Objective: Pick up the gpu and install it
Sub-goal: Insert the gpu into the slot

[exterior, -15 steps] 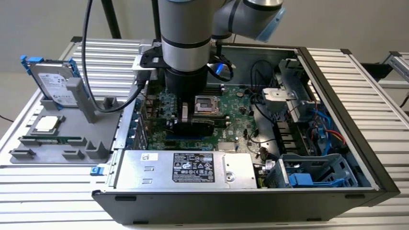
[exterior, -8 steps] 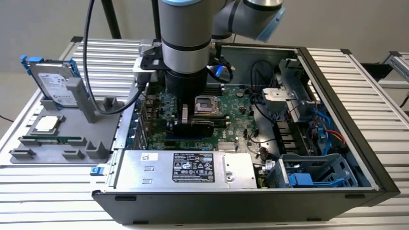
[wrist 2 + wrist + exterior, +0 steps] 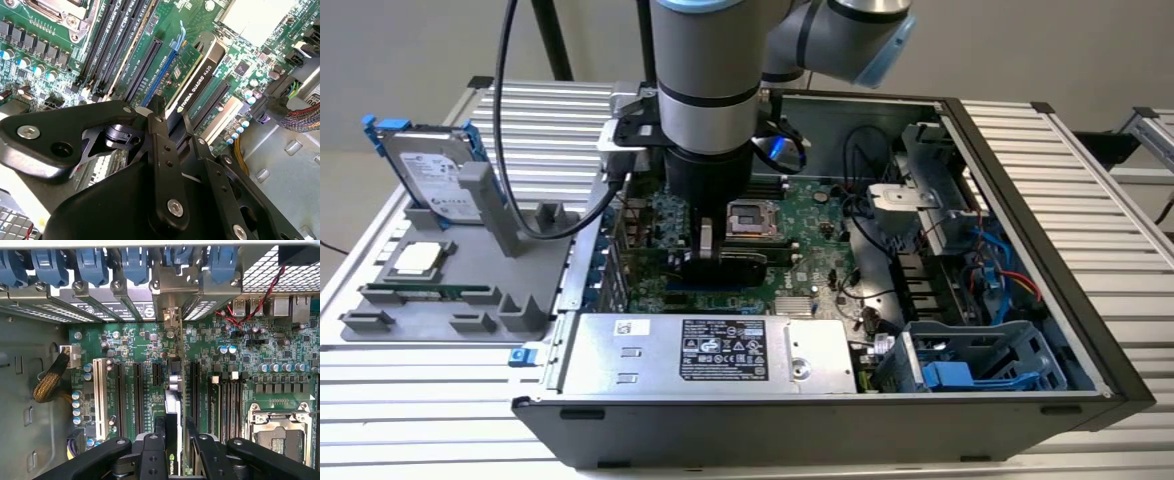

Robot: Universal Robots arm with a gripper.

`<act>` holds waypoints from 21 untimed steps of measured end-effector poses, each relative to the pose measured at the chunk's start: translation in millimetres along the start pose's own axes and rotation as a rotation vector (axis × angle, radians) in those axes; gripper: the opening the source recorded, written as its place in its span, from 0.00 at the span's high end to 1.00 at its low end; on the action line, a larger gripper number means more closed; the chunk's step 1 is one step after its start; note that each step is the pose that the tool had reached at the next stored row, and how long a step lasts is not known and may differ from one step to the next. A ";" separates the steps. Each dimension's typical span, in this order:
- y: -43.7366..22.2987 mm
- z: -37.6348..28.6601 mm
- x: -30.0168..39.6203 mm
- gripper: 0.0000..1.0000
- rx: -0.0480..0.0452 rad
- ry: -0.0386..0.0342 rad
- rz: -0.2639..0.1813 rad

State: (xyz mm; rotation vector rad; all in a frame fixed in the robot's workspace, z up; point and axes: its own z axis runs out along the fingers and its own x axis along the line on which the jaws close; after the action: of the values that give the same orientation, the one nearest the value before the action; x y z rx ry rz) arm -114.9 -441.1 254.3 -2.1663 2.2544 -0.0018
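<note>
- Inside the open computer case [image 3: 1067,250], as seen in the exterior view, the arm is lowered over the motherboard [image 3: 814,215], and the gpu [image 3: 727,262] is carried upright under the gripper [image 3: 707,245], above the expansion slots.
- On the bench [image 3: 560,110], at the exterior view's left, a grey fixture tray [image 3: 400,300] is seen with the silver hard drive [image 3: 434,170] standing in it and a memory stick [image 3: 427,293] lying flat; the pick-up step is therefore judged complete.
- Across the second wrist view, the gripper [image 3: 172,125] is seen closed narrowly on the gpu [image 3: 197,82], whose black cooler face runs edge-on along a long black slot [image 3: 145,70]. Whether the card edge is already in a slot cannot be told.
- Toward the rear wall in the first wrist view, the gpu [image 3: 172,405] is held between the gripper fingers [image 3: 157,427] and lined up with the slot row; its end bracket [image 3: 171,320] is seen close to the rear bracket openings [image 3: 125,305].
- Full seating cannot be confirmed, and the card has not been released; installation is judged to be in its final stage, not finished.
</note>
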 end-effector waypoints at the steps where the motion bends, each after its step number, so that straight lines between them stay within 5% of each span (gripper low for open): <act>1: 0.0 0.2 0.0 1.00 0.0000 0.0000 0.000; 21: -1.2 6.5 0.0 1.00 0.0000 0.0000 0.000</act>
State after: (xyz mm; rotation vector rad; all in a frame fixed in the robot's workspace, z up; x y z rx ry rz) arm -113.6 -441.1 247.8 -2.1665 2.2542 -0.0018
